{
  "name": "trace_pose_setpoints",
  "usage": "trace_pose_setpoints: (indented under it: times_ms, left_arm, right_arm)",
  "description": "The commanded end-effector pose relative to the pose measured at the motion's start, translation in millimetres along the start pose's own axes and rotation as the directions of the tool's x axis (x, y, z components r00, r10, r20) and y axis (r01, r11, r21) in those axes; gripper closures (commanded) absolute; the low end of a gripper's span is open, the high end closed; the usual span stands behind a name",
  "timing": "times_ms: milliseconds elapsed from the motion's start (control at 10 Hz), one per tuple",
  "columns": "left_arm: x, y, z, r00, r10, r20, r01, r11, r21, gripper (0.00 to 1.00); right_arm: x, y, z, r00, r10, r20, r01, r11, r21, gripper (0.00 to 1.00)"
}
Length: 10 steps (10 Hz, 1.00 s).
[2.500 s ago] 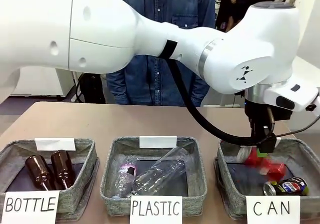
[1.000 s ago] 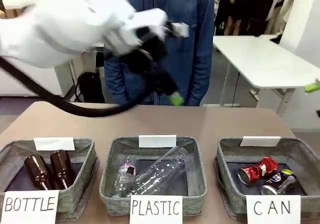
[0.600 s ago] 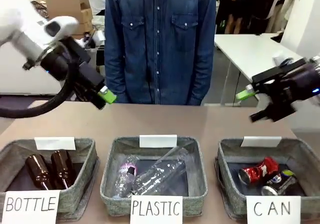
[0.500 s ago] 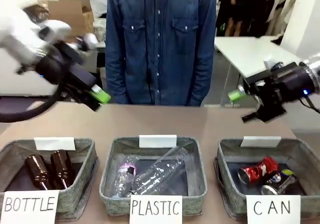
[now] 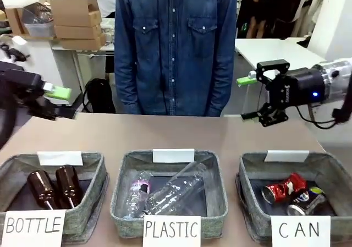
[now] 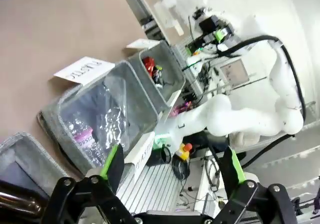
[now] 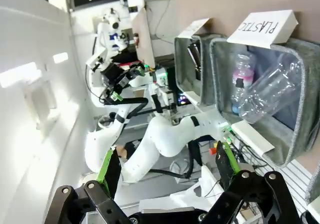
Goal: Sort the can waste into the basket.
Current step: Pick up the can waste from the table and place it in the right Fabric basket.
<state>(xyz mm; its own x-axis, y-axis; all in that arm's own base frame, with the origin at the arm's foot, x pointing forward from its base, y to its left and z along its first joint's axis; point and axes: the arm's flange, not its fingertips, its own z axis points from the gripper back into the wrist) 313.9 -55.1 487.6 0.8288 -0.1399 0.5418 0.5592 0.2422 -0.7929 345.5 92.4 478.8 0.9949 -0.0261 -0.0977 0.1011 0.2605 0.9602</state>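
Both crushed cans lie inside the grey CAN basket (image 5: 248, 173) at the front right: the red can (image 5: 283, 187) and, touching it on the right, the dark blue can (image 5: 307, 199). In the left wrist view the same basket (image 6: 169, 69) holds the red can (image 6: 148, 64). My left gripper (image 5: 63, 103) hangs open and empty above the table's far left edge, its fingers (image 6: 112, 162) spread wide. Above the far right of the table, behind the CAN basket, my right gripper (image 5: 248, 99) is also open and empty, fingers (image 7: 110, 168) apart.
The PLASTIC basket (image 5: 122, 173) with clear bottles (image 5: 170, 192) stands at front centre. The BOTTLE basket (image 5: 93, 164) with two brown bottles (image 5: 55, 186) stands at front left. A person in a denim shirt (image 5: 176, 43) stands at the far side.
The left arm has swung away from the CAN basket to the far left. The right arm has come in at the right and settled. The red can now lies in the basket.
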Motion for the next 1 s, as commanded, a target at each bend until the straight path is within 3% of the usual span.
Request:
trace_pose_setpoints:
  times_ms: [0,900]
  left_arm:
    - [6.5,-7.5,-20.8,0.997,-0.016,-0.074,0.018,1.0,0.018,0.0]
    - [6.5,-7.5,-20.8,0.997,-0.016,-0.074,0.018,1.0,0.018,0.0]
  right_arm:
    - [-6.8,0.3,-2.6,0.999,0.033,0.007,-0.033,0.998,-0.062,0.0]
    - [-6.8,0.3,-2.6,0.999,0.033,0.007,-0.033,0.998,-0.062,0.0]
